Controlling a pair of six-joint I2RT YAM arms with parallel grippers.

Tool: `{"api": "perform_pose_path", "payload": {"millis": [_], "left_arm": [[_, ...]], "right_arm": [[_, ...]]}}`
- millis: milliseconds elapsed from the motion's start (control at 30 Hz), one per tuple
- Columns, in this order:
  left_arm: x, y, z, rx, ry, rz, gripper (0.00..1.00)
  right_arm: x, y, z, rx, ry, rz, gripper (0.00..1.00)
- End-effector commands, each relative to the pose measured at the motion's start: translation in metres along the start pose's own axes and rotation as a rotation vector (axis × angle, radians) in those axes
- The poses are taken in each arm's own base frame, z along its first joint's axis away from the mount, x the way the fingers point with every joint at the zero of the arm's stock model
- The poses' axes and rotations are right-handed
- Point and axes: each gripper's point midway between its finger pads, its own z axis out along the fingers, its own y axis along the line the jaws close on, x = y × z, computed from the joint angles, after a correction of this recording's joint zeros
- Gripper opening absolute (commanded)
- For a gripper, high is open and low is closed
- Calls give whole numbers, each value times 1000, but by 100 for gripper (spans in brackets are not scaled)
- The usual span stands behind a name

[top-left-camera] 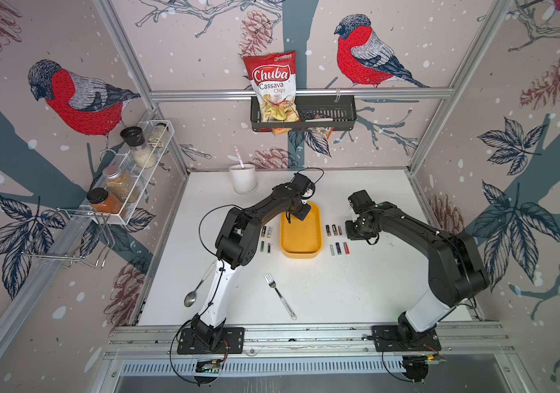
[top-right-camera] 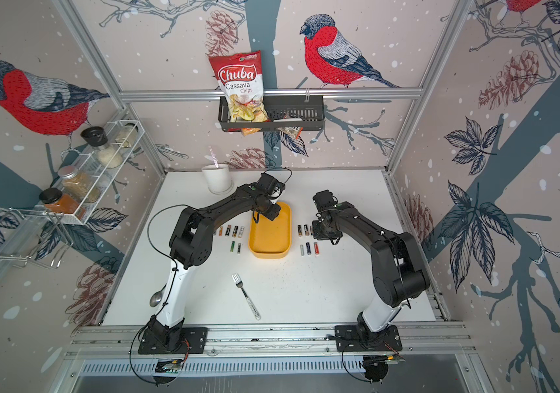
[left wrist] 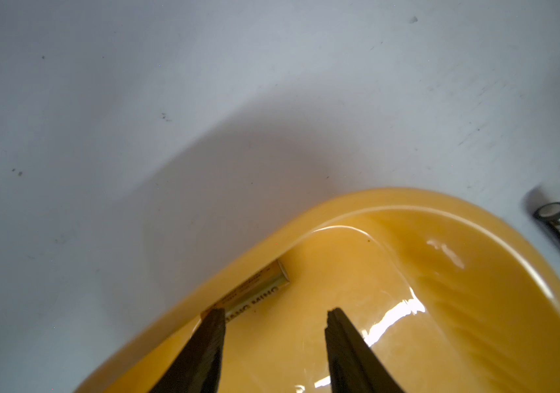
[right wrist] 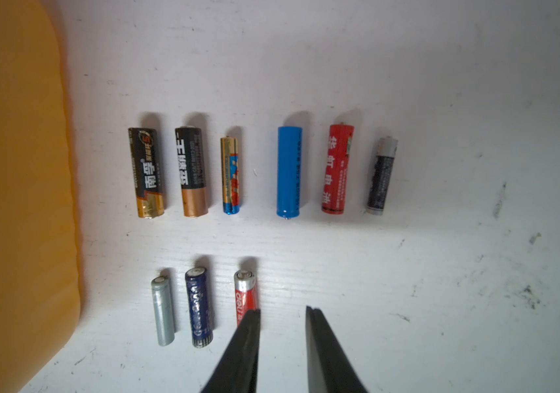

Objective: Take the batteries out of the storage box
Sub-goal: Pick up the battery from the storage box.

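One battery [left wrist: 258,292] lies flat, lengthwise along the storage box [left wrist: 390,199] wall

Both top views look steeply down from high above the front edge of the table [top-left-camera: 356,289], facing the back wall; you see both arms and the whole surface, almost identically. The left wrist camera sits close over one end of the storage box [left wrist: 476,272], looking out past the left gripper [left wrist: 275,313]. The right wrist camera looks down past the right gripper [right wrist: 282,309], close over the batteries [right wrist: 290,172] beside the box. All four views share the box.
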Motion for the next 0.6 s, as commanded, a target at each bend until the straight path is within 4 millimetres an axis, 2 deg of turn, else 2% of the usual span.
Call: {"api": "perform_pose_path", "payload": {"millis": [0,567], "left_arm": [[-8,1,2,5,-38,26,52],[0,0,11,16,-11,34,48]], "right_arm": [[2,-5,-2,22,10,-6,30],[2,-10,-6,34,7,-3,30]]}}
